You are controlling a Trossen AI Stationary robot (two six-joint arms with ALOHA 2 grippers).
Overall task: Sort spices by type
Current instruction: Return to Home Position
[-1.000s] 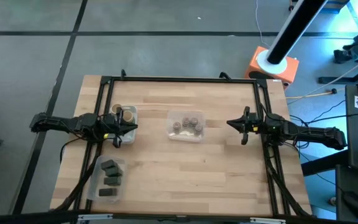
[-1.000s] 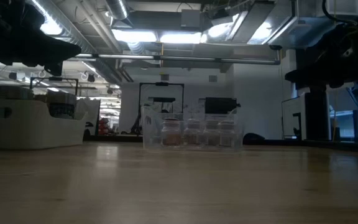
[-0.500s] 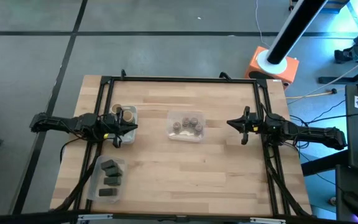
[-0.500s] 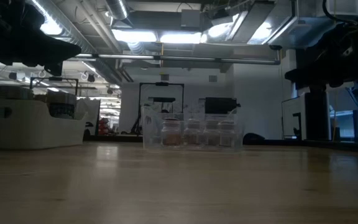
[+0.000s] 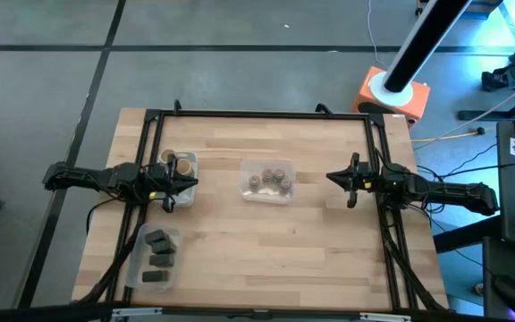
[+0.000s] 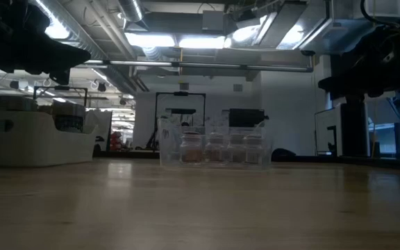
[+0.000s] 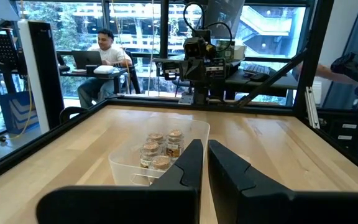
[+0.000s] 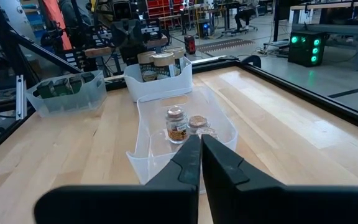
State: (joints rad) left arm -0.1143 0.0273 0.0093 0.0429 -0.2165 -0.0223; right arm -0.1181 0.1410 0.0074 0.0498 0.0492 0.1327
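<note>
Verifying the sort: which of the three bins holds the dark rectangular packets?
The clear bin at the high view's lower left, with four dark packets. The white bin above it holds tan-topped jars; the centre clear bin holds small round jars.

Left gripper (image 5: 189, 183) above table (image 5: 329, 250) near its left edge, fingers pressed together. Right gripper (image 5: 333, 177) near right edge, likewise; both pointing inward.

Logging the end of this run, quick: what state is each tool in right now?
Left tool: closed, holding nothing.
Right tool: closed, holding nothing.
</note>
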